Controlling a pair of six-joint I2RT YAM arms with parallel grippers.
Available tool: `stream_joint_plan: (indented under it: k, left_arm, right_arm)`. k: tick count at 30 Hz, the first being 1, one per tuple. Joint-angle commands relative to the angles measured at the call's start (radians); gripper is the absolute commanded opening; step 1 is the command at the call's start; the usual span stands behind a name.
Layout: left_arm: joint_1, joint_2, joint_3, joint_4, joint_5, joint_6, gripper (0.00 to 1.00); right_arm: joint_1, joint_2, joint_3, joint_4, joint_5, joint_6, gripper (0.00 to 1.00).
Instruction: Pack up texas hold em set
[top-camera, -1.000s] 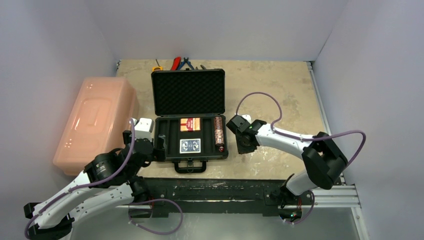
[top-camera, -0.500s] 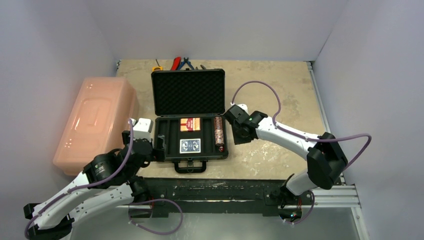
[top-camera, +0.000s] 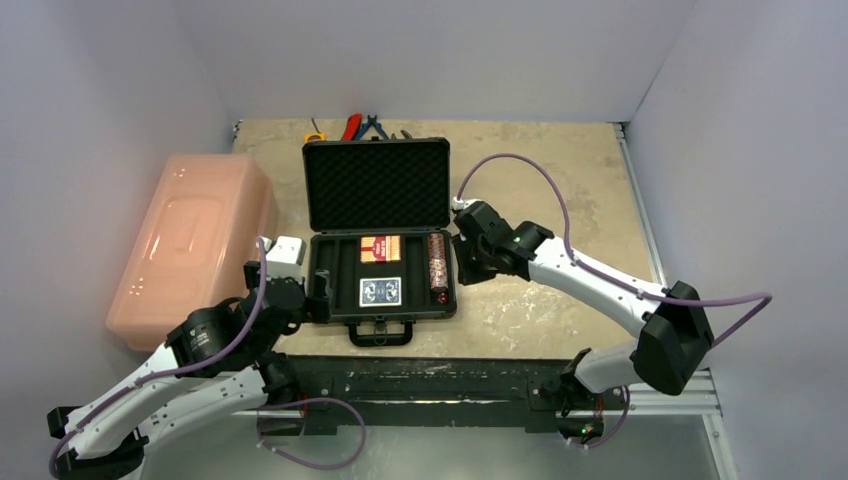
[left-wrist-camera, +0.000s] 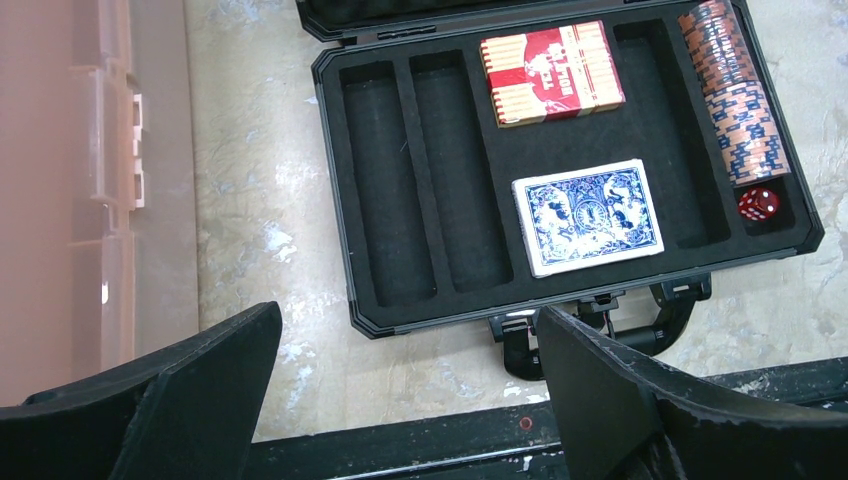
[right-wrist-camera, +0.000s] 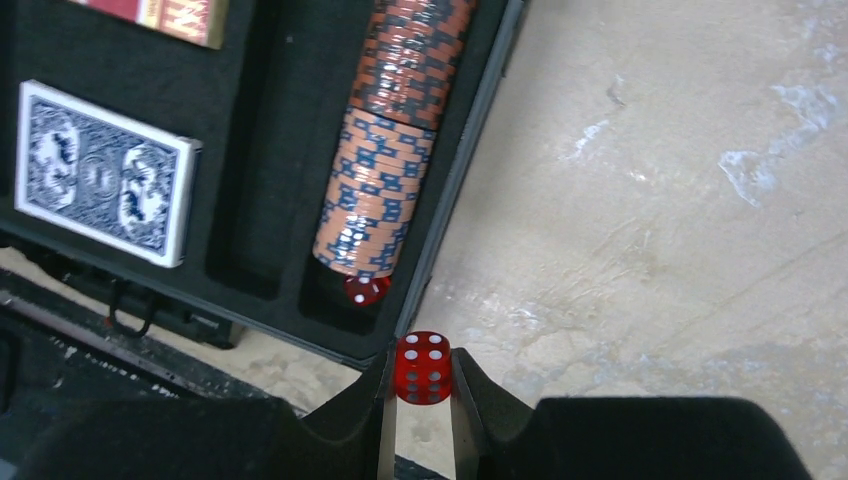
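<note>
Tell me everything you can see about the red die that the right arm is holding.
The red die is a small cube of glossy, slightly translucent red plastic with white pips and rounded corners. It sits squarely pinched between the jaws of the right gripper, one on each side, with a many-pipped face towards the wrist camera. It hangs just outside the case rim, near the slot end where a second die lies by the chip roll. Only the jaws touch it.

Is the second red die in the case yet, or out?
Out. The right gripper pinches this die beside the case; the other die lies inside, by the chip roll.
</note>
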Motion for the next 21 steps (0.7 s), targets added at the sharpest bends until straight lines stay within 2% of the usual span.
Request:
stream_joint_plan:
  k: [1,8,21]
  left_arm:
    - [0.006,-0.006,0.004,0.013,-0.033,-0.012,1.0]
    - [0.005,-0.008,0.003,0.011,-0.034,-0.011,1.0]
    - [0.005,-0.009,0.005,0.01,-0.03,-0.011,1.0]
  right_arm:
    - [0.001,-0.031,-0.001,0.066,-0.103,-0.064,0.0]
    - [0.027,0.0,0.003,0.092,-0.171,-0.079,0.0]
    - [0.099,0.097,0.014,0.108,-0.143,-0.095,0.0]
